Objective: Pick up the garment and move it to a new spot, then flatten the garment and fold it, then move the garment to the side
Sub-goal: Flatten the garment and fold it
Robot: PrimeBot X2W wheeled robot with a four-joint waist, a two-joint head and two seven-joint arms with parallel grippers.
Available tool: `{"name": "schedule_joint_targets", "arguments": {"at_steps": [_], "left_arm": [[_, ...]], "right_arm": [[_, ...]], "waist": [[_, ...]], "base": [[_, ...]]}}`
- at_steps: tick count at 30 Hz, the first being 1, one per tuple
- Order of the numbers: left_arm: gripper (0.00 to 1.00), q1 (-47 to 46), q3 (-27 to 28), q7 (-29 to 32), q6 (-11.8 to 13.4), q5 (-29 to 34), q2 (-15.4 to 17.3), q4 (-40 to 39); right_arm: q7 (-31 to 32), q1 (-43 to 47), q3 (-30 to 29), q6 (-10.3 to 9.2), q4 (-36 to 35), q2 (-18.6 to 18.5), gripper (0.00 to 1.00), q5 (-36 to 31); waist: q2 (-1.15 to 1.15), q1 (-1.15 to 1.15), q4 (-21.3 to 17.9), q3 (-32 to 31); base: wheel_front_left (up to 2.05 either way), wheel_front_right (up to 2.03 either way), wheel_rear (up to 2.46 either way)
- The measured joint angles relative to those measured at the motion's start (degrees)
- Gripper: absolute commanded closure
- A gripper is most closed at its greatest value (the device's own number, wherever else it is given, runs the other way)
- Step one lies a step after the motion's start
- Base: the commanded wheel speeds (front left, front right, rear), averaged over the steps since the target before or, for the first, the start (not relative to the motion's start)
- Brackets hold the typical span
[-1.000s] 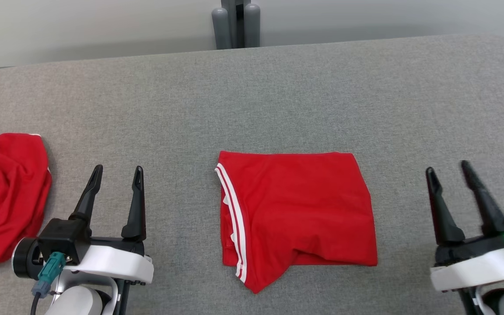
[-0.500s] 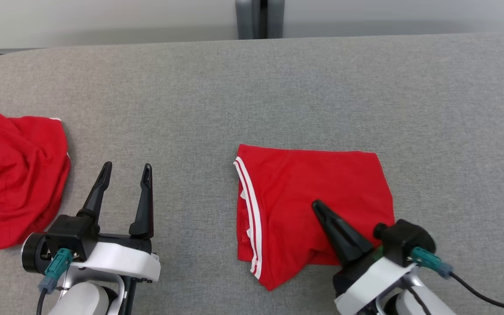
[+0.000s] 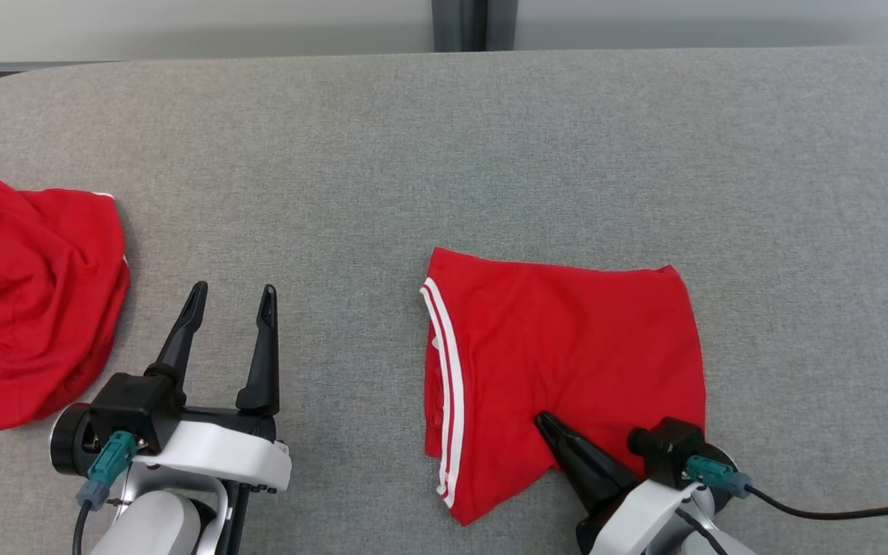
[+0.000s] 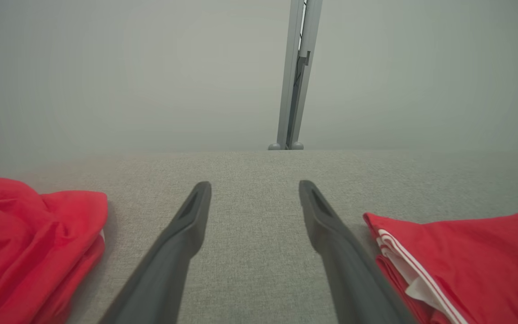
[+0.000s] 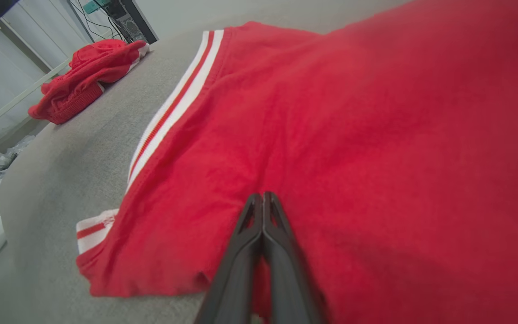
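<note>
Folded red garment (image 3: 567, 354) lies flat on grey table (image 3: 413, 139), white-striped hem along its left edge. Open table all round it, widest beyond its far edge. Right gripper (image 3: 544, 422) closed, angled low, tips pressing garment's near edge. Left gripper (image 3: 233, 290) left of garment, fingers spread, empty. Crumpled red cloth (image 3: 20, 301) farther left.

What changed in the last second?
The right claw came in from the right side of the table, shut, and now has its tip on the folded red garment near its front edge; whether it pinches cloth I cannot tell. The left claw stayed open. The crumpled red garment lies as before; the picture's shift is the camera's.
</note>
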Motion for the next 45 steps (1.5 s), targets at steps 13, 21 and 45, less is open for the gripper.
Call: {"name": "schedule_joint_targets", "arguments": {"at_steps": [13, 21, 45], "left_arm": [[0.00, 0.14, 0.78, -0.07, -0.35, 0.02, 0.20, 0.52], [0.00, 0.41, 1.74, -0.05, 0.10, -0.25, 0.92, -1.04], [0.00, 3.84, 0.99, 2.54, 3.19, 0.78, 3.68, -5.00]], "right_arm": [[-0.64, 6.01, -10.71, 0.10, -11.72, -3.10, 1.00, -1.07], [-0.37, 8.88, -26.99, 0.10, -25.44, -0.40, 1.00, -7.47], [13.65, 14.68, -45.08, 0.09, -34.05, 3.66, 0.00, -19.96]], "waist": [[0.00, 0.00, -2.34, -0.72], [0.00, 0.00, -3.98, -1.82], [0.00, 0.00, -4.39, -5.85]], "base": [[0.00, 0.00, 0.00], [0.00, 0.00, 0.00], [0.00, 0.00, 0.00]]}}
